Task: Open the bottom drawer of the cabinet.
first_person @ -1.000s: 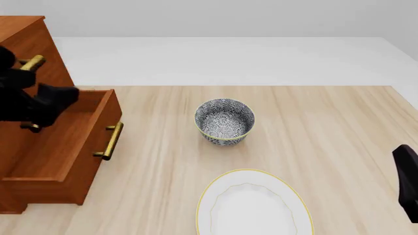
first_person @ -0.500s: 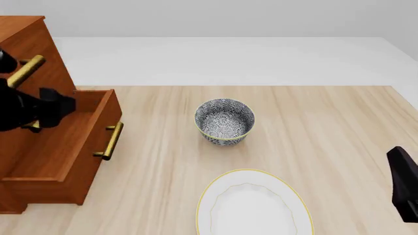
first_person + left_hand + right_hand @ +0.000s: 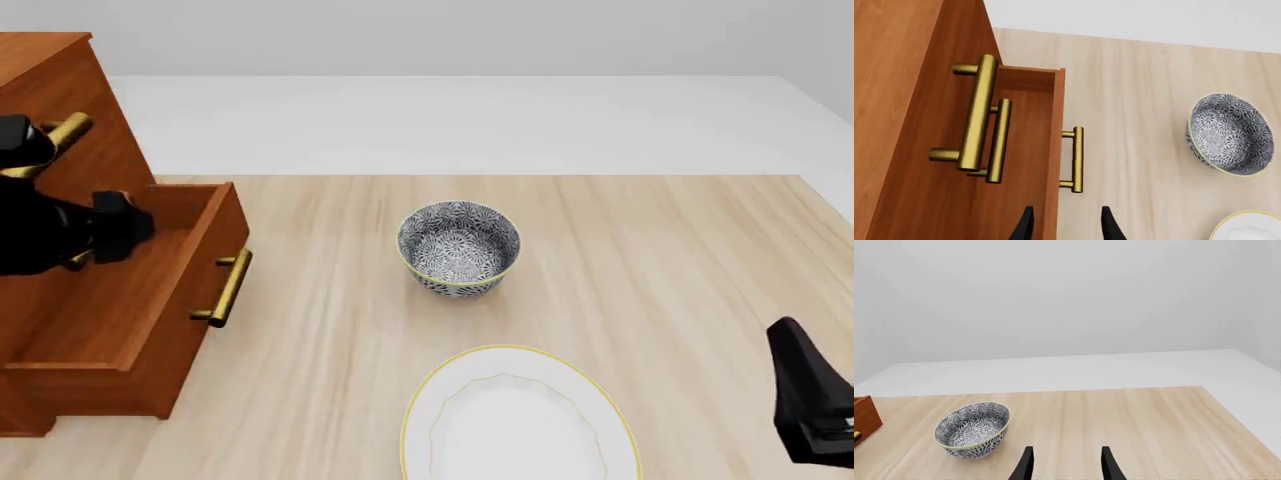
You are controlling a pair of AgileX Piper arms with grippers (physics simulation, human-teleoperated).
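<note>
Cabinet (image 3: 60,110) standing at the left edge of the worktop (image 3: 667,250), reddish-brown wood, three brass bar handles visible in the left wrist view. Bottom drawer (image 3: 127,310) pulled well out of the cabinet front, open box interior exposed, brass handle (image 3: 224,288) on its front face toward the middle of the worktop. Upper two drawer fronts flush with the carcass.

Left gripper (image 3: 1063,225) positioned above the drawer's front panel, fingertips (image 3: 1025,227) parted by a moderate gap, nothing between them, no contact with handle or wood evident. In the front view, left arm body (image 3: 60,235) seen as a dark mass over the open drawer, against the cabinet face; fingers not distinguishable there.

Right gripper (image 3: 1064,465) low near the right edge of the worktop, fingertips parted to a like gap, holding nothing, aimed across the worktop toward the bowl. Right arm (image 3: 811,400) visible at the near right corner.

Patterned bowl (image 3: 459,248) upright near the middle of the worktop, blue-grey motif, yellow rim, well apart from the drawer. White plate (image 3: 518,415) with gold rim at the near edge, just nearer than the bowl, partly cut off.

No brands, labels or legible writing found on any item.
</note>
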